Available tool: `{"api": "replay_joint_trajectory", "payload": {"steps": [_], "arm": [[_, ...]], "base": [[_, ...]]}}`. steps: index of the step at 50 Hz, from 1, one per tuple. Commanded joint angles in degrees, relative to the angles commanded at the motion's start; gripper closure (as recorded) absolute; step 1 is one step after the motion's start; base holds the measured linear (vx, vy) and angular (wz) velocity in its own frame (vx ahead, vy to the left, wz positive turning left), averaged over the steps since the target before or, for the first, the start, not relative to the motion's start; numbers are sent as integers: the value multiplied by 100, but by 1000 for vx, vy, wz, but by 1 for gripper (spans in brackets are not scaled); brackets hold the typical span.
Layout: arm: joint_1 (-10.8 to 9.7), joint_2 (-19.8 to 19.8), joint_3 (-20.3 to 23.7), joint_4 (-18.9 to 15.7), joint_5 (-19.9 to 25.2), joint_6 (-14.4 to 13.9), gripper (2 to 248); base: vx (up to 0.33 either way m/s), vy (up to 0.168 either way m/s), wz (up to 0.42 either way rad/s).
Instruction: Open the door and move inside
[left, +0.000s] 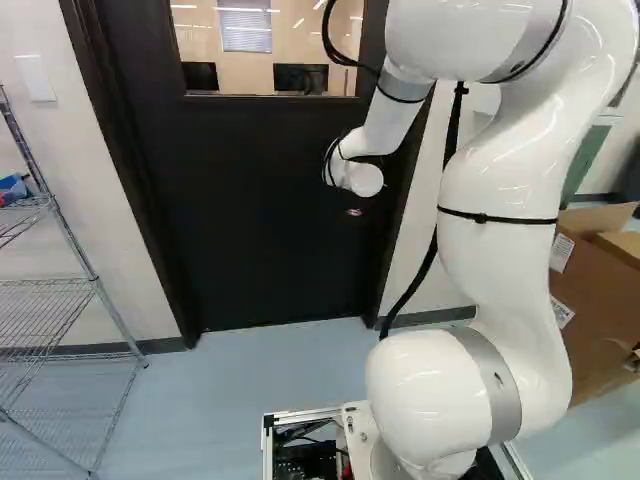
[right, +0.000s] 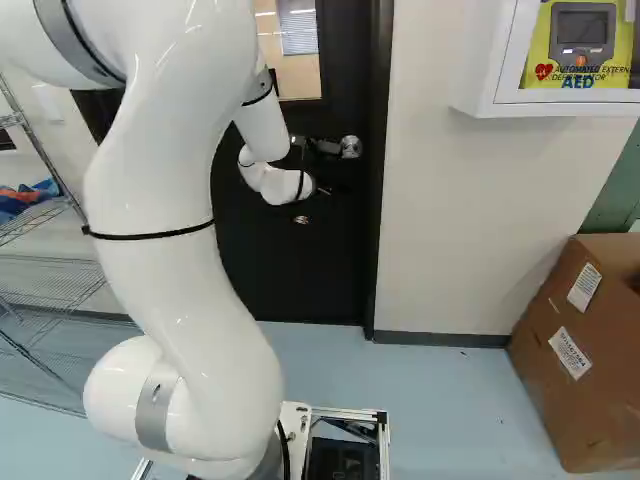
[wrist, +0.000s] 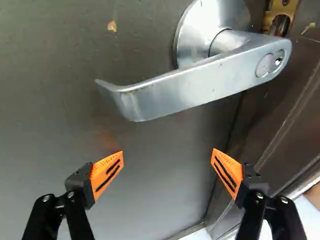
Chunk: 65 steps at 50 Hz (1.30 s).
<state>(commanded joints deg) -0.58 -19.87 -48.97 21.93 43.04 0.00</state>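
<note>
The dark door (left: 270, 210) stands closed in its frame. In the right base view my gripper (right: 325, 190) is a dark, hard-to-see shape at the wrist's end, just below the silver lever handle (right: 350, 147). In the wrist view the gripper (wrist: 167, 154) is open, its orange-padded fingers wide apart with only door surface showing between them. The lever handle (wrist: 200, 87) lies ahead of the fingertips and off to one side, untouched. Its round base and keyhole end are near the door's edge, by a brass plate (wrist: 281, 15).
A wire shelf (left: 60, 285) stands left of the door. Right of the door, a white AED cabinet (right: 550, 108) hangs on the wall, and a large cardboard box (right: 580, 350) sits on the floor (right: 450, 400). The door has a window (left: 245, 40) in its upper part.
</note>
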Motion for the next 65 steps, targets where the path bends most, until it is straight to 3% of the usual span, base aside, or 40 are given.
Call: {"api": "replay_joint_trajectory", "payload": {"steps": [21,65], "arm": [[138,-519,-646,1002,1,0,3],[380,-1612,-2087,1073,1,0,3]], "base": [[0,0,0],[0,0,0]]}}
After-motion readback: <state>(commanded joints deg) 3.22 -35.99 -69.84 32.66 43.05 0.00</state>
